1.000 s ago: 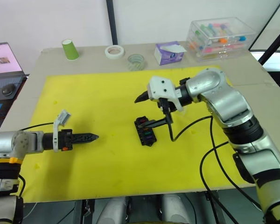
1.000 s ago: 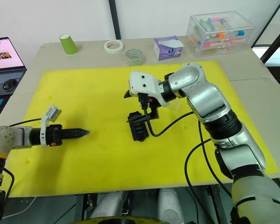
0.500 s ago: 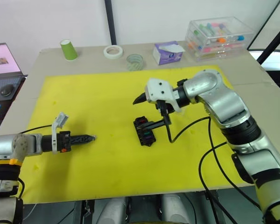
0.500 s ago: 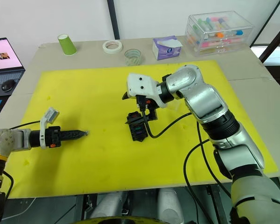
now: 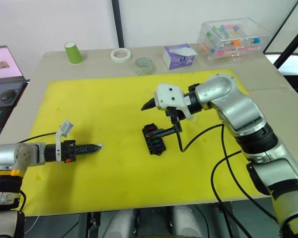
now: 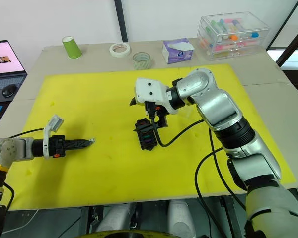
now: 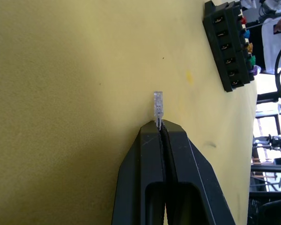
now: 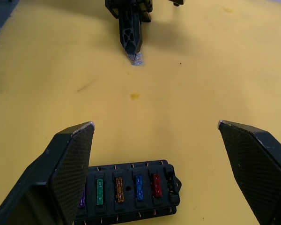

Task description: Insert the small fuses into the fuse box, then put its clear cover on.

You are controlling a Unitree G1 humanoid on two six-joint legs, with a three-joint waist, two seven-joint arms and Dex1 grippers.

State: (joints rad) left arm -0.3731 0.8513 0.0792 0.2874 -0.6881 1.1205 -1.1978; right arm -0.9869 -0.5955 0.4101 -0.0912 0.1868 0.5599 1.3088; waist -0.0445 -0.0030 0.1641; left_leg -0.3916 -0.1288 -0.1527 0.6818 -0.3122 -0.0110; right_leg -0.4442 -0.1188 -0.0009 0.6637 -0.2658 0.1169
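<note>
Fuse insertion is the step in hand: the left gripper (image 7: 161,125) has its fingers pressed together on the metal leg of a clear fuse (image 7: 158,103), whose plastic body sticks out past the tips. To do this well, the fuse should probably be carried across the yellow mat (image 5: 104,104) to the fuse box (image 5: 154,139) and turned so the blades point down into the slot. The grip on one thin leg looks slight, so a slow approach and a straight push would suit; any sideways load could twist the fuse out of the tips. In the right wrist view the box shows purple, green, amber, blue and red fuses seated in a row, with what seems an empty slot at the end beside the red one; that is the likely target.

The left arm lies low and nearly level over the mat, pointing toward the box but well apart from it. The right arm reaches in from the right, bent at the elbow, with the right gripper (image 8: 154,129) spread wide, holding nothing. One finger slopes down to the box's far edge and the other is raised clear of it; whether the lower one touches cannot be told.

The clear cover cannot be picked out.
</note>
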